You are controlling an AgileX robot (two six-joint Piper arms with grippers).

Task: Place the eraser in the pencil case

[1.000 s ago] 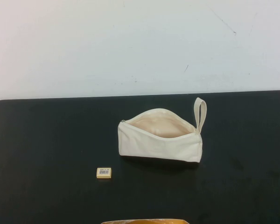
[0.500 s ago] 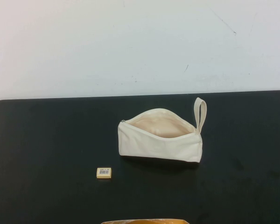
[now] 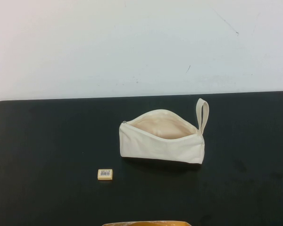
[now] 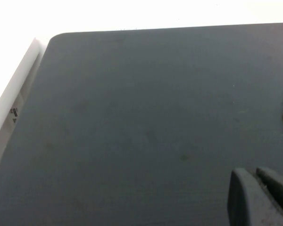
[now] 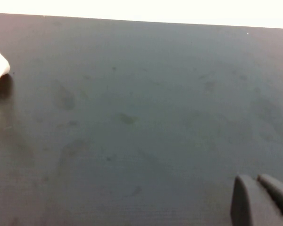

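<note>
Pre-grasp state: eraser loose, both end effectors clear of it.

High view: eraser (image 3: 104,174) on tabletop (image 3: 42,155), left of and nearer than open pencil case (image 3: 161,137); thin block may slip. Wrist views: left end effector (image 4: 261,197) and right end effector (image 5: 262,201) narrow, empty.

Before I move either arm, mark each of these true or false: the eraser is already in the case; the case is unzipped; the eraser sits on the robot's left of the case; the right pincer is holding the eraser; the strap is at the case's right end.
1. The tiny tan-yellow eraser with a barcode label is inside the cream-white fabric pencil case. False: it lies on the black table, apart from the case.
2. The case is unzipped. True: its beige lining shows.
3. The eraser lies left of the case, nearer the robot. True.
4. The right pincer holds the eraser. False: it is over bare table, as is the left pincer.
5. The fabric loop strap is at the case's right end. True.
</note>
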